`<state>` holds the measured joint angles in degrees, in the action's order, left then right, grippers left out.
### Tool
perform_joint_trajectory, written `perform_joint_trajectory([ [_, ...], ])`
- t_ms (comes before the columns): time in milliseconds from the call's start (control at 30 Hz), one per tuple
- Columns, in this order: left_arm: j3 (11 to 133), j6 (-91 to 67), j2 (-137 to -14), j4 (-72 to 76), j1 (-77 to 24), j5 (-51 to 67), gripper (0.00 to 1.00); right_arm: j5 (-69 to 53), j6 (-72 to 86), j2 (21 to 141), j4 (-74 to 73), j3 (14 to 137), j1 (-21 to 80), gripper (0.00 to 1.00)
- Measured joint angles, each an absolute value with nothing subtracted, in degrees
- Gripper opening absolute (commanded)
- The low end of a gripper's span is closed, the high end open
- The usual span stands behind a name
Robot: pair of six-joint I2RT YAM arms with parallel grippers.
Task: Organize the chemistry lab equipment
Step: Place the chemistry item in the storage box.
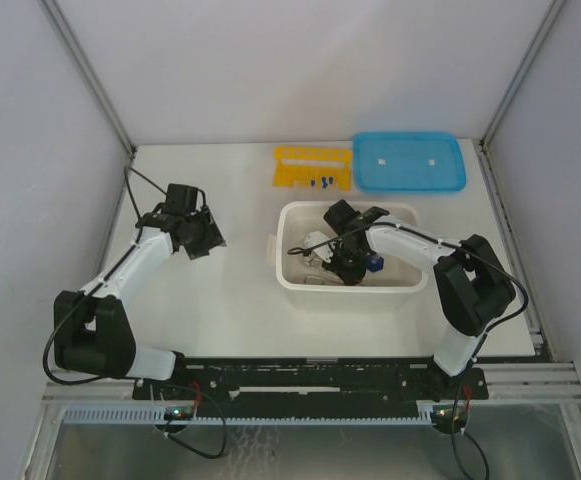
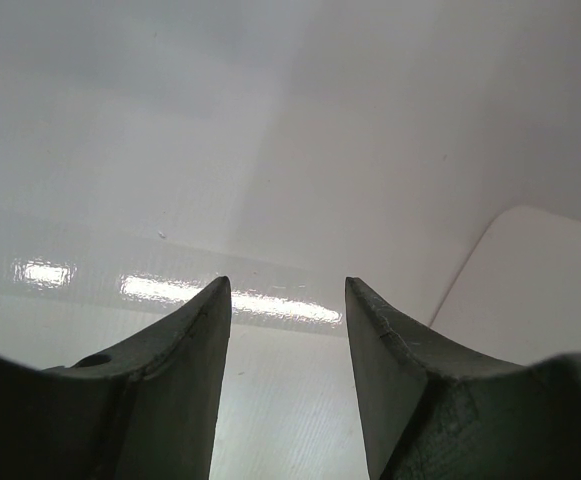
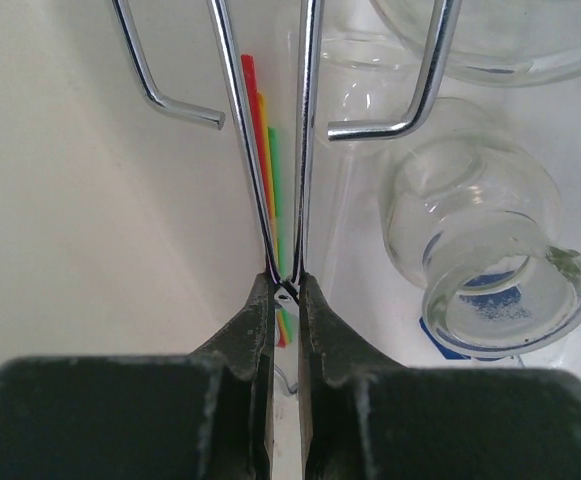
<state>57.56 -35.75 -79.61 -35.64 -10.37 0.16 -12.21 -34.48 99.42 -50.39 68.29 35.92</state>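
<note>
Right pincer [image 3: 286,290] pinches one pair of metal tongs [image 3: 270,150].

Left gripper [image 2: 286,330] hangs with fingers spread; right gripper [image 3: 286,300] reaches forward, fingers nearly closed.

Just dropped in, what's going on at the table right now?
The right end effector is down inside the white tub, closed on the thin metal tongs, beside a small glass vessel lying on its side. Coloured sticks lie under the tongs. The left end effector is open and empty, over bare table to the left. The yellow tube rack, with blue-capped tubes at its front edge, sits at the far side next to the blue lid.
</note>
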Motion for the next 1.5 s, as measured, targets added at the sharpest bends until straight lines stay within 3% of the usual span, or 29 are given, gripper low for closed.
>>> perform_joint_trajectory([
  [733,57.6,-35.4,-79.6,-36.6,-10.4,0.2,0.54,-10.8,-31.9,101.3,-48.8,68.3,35.9,0.0],
  [1100,57.6,-35.4,-79.6,-36.6,-10.4,0.2,0.54,-9.6,-31.4,98.9,-48.0,67.2,36.1,0.15],
  [1367,57.6,-35.4,-79.6,-36.5,-10.4,0.3,0.54,-10.0,-31.1,86.9,-49.0,67.0,36.1,0.23],
  [1433,57.6,-35.4,-79.7,-36.5,-10.4,0.4,0.54,-10.2,-30.9,83.1,-49.6,67.0,36.1,0.28],
  [1500,57.6,-35.4,-80.1,-36.5,-10.4,0.6,0.54,-10.2,-30.6,79.7,-50.0,67.0,36.0,0.4],
])
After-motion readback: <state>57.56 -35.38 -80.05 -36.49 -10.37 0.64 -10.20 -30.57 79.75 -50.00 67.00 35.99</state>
